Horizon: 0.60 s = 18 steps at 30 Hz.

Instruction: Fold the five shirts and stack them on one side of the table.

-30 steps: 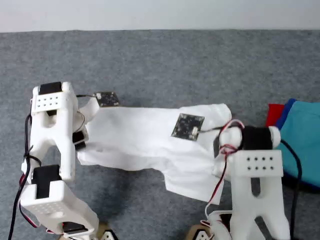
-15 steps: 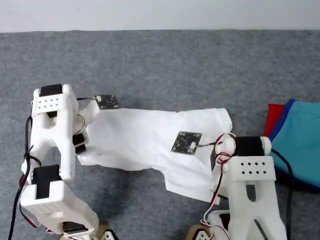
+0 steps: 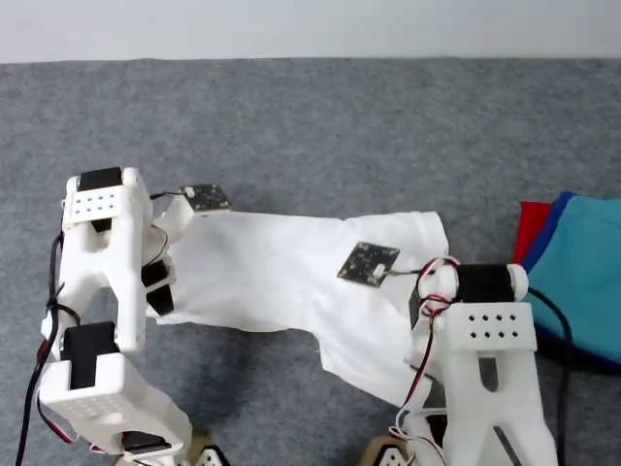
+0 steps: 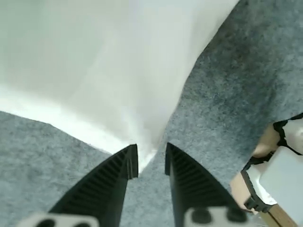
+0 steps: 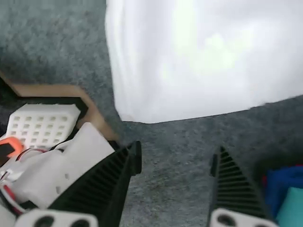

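- White shirt (image 3: pixel 291 272): lies rumpled across the middle of the table, between the two arms. Long axis runs side to side, and one flap hangs toward the near edge by the right arm. Already folded in half lengthwise. I judge it is laid wide so each arm can take one end.
- Folded stack at the right edge of the table: teal shirt (image 3: pixel 587 262) on top, with a blue shirt (image 3: pixel 560 209) and a red shirt (image 3: pixel 532 225) peeking out beneath. It sits well apart from the white shirt, likely parked there to keep the working area free and to mark the stacking side.
- Left arm (image 3: pixel 97 252): stands over the white shirt's left end.
- Right arm (image 3: pixel 485 340): stands at the shirt's right end, between shirt and stack.
- Right gripper (image 5: pixel 177 156): jaws spread wide, nothing between them. It hangs over bare carpet just beside the shirt's edge. Looks posed for a grab at that edge.
- Left gripper (image 4: pixel 150 156): jaws only narrowly apart, with a corner of the shirt's hem reaching in between the tips. Grey shows in the gap, so I read this as not clamped.
- Surface: the table (image 3: pixel 340 116) is covered in grey, short-pile carpet-like fabric. Cloth probably drags on it rather than slides.
- Room: a plain pale wall (image 3: pixel 310 29) runs behind the far edge.
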Motion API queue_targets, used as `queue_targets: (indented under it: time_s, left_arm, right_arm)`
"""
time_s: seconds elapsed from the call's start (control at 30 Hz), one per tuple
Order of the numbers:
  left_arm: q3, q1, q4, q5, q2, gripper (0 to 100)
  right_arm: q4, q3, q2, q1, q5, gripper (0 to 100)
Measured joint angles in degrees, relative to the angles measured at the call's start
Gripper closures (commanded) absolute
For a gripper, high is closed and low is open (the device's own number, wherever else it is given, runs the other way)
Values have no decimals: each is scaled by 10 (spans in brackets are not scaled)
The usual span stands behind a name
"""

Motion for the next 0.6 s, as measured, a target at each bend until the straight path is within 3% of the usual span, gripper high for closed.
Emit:
queue_targets:
  time_s: [0.33, 0.47, 0.6]
  left_arm:
    - [-9, -14, 1, 5, -93, 884]
    - [-9, -19, 0, 10, -169, 889]
    - [-9, -10, -53, 130, -187, 921]
  right_arm:
    - [-33, -40, 0, 0, -4, 752]
    - [-113, -40, 0, 0, -22, 857]
    - [-232, -40, 30, 0, -82, 974]
